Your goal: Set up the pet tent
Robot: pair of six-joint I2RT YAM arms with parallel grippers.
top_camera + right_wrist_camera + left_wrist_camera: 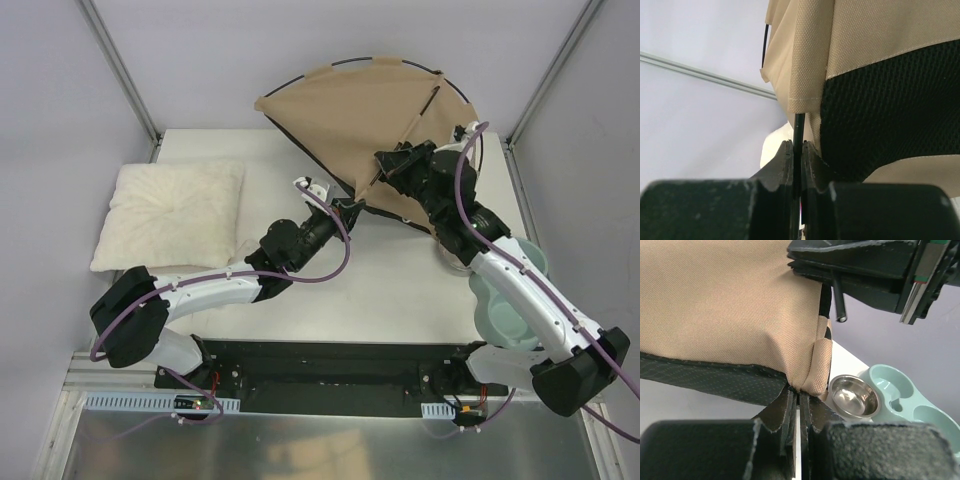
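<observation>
The left tool (799, 392) is pressed together on a folded corner of the pet tent (350, 110), pinching the tan cloth right where it meets the black lining (705, 380). The right tool (797, 145) is also pressed together, nipping a thin black pole (799, 127) just below the hem of the cloth sleeve it comes out of.

The tent sits at the far side of the tabletop (390, 300). It is half raised, like an open fan. Its tan panel is lifted and leans out past the far edge, a curved pole arches along its upper rim, and its lower edge lies near the two tools. No doorway is visible from where I stand.

I take this to be the middle of the job: the frame is being tensioned and the shell does not yet stand on its own. The next move seems to call for the left tool to hold the corner steady while the right one guides the pole end to its seat. That would need a slow, straight push, since a bowed pole can spring loose or slip out of so narrow a pinch.

A steel bowl (855, 396) sits beside a pale green feeding tray (515, 300) close by on the right, near the working corner. A cream pillow (170, 215) lies well apart on the left.
</observation>
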